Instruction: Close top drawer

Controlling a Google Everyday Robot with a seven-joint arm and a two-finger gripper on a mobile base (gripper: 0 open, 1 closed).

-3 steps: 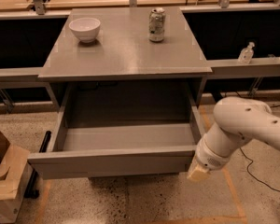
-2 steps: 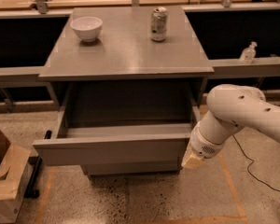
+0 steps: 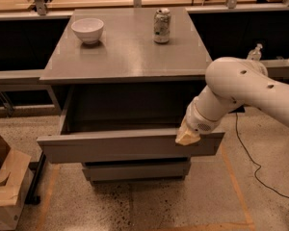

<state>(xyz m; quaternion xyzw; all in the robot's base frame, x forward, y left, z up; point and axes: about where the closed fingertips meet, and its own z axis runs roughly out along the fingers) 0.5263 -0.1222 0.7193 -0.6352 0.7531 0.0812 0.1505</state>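
Floor: speckled stone point(image 3: 149, 206) with orange tape lines, and a black cable point(image 3: 253, 160) trailing across it on the right.
Cabinet: grey, set against long dark benches; its flat tabletop point(image 3: 125, 57) carries the two small items.
Top drawer: the top drawer point(image 3: 120, 148) stands partly pulled out under the tabletop. Its long plain front panel faces the camera and sits well forward of the lower drawer front point(image 3: 135, 170).
Arm: the white arm point(image 3: 241, 85) enters from the right edge and bends down towards the drawer's right end.
Cardboard box: the box point(image 3: 5, 186) is on the floor at the lower left, flaps loose, near the drawer's left corner.
Bowl: the white bowl point(image 3: 87, 30) is upright at the back left of the tabletop.
Can: the can point(image 3: 162, 26) is upright at the back, right of the bowl and well apart from it.
Gripper: the gripper point(image 3: 187, 136) shows as a pale yellowish tip at the top edge of the front panel, near its right end. It seems to touch the panel, and I cannot tell whether it is apart or together.
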